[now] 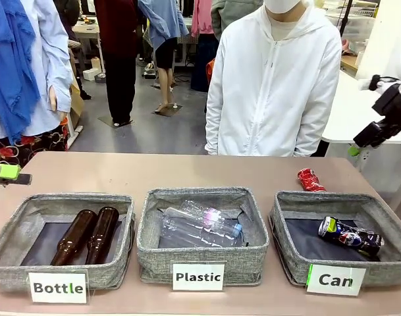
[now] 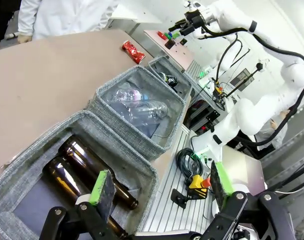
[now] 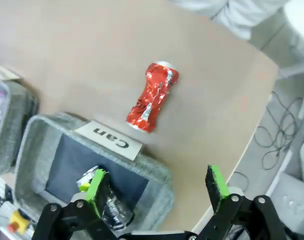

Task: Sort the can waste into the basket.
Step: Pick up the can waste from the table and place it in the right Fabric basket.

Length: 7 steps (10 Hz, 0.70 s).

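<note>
Three grey fabric baskets sit in a row along the near edge of the brown table (image 1: 187,171), labelled "Bottle", "Plastic" and "Can". The Can basket (image 1: 299,253) holds the dark blue-black crushed can (image 1: 350,236), which lies on its side on the dark floor toward the right wall. The red crushed can (image 1: 310,179) lies on the bare tabletop just beyond the far rim of that basket, apart from it. The Bottle basket (image 1: 16,227) holds two brown glass bottles (image 1: 88,235) side by side, and the Plastic basket (image 1: 201,257) holds clear plastic bottles (image 1: 200,224). The right gripper (image 3: 159,187) hangs above the Can basket's edge with its green-padded fingers spread wide and nothing between them; the red can lies on the table ahead of it. The left gripper (image 2: 159,186) hovers over the Bottle basket, fingers likewise parted and empty. A person in a white hooded jacket (image 1: 274,85) stands at the far side of the table.
</note>
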Motion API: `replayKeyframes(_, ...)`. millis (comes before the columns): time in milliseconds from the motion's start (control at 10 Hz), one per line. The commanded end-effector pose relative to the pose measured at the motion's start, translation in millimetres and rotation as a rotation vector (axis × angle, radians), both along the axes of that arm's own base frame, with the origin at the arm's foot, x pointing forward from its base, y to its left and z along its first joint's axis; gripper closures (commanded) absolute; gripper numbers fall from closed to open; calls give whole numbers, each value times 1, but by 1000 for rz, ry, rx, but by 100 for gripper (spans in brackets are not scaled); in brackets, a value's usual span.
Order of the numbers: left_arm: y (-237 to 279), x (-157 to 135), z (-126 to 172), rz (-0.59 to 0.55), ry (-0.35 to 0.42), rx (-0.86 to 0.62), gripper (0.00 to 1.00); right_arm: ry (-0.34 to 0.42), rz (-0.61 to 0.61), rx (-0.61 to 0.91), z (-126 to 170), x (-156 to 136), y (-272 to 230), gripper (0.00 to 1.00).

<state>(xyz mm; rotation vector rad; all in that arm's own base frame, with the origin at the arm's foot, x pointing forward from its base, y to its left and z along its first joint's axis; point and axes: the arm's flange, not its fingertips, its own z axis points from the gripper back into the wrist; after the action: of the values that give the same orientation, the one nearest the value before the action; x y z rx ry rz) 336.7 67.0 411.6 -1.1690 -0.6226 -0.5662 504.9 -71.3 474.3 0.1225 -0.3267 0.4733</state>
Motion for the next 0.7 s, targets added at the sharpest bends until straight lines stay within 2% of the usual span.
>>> replayKeyframes(0, 1, -3, 1, -8, -10, -2, 0, 23, 14, 6, -14, 29, -2, 0)
replayKeyframes(300, 1, -3, 1, -8, -10, -2, 0, 100, -29, -13, -55, 80, 14, 0)
replayKeyframes(400, 1, -3, 1, -8, -10, -2, 0, 135, -44, -42, -79, 101, 22, 0)
replayKeyframes(600, 1, -3, 1, -8, -10, -2, 0, 168, -37, -40, -108, 119, 30, 0)
